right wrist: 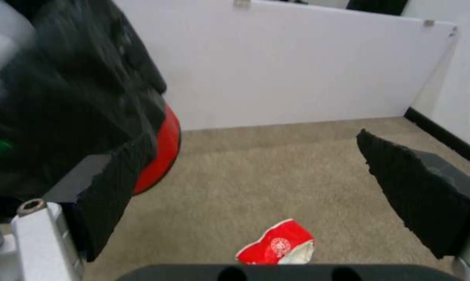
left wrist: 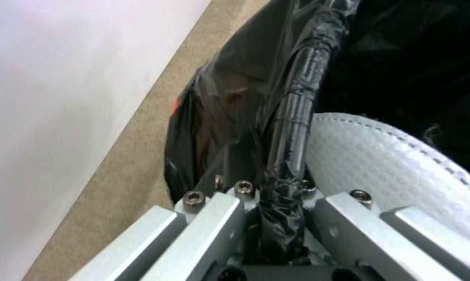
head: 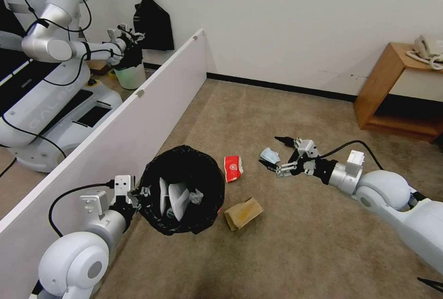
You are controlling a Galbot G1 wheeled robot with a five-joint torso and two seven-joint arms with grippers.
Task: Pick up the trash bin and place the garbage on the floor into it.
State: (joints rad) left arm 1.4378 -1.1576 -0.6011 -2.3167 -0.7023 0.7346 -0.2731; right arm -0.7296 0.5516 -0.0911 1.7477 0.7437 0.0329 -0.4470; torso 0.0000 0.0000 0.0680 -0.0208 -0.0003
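The trash bin (head: pixel 182 188) is clamped at its rim by the left gripper (head: pixel 134 194), while the face mask (head: pixel 270 155) is flanked at ten o'clock by the spread right gripper (head: pixel 276 153).

One trash bin (head: pixel 182 188), one carton (head: pixel 233 168), one cardboard piece (head: pixel 243 213), one mask (head: pixel 270 155).

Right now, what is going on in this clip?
The left gripper is shut on the rim of the trash bin, holding it by the carpet; white slippers already lie inside. The right gripper is open, near the light-blue face mask. A crushed red carton and a cardboard piece remain on the floor.
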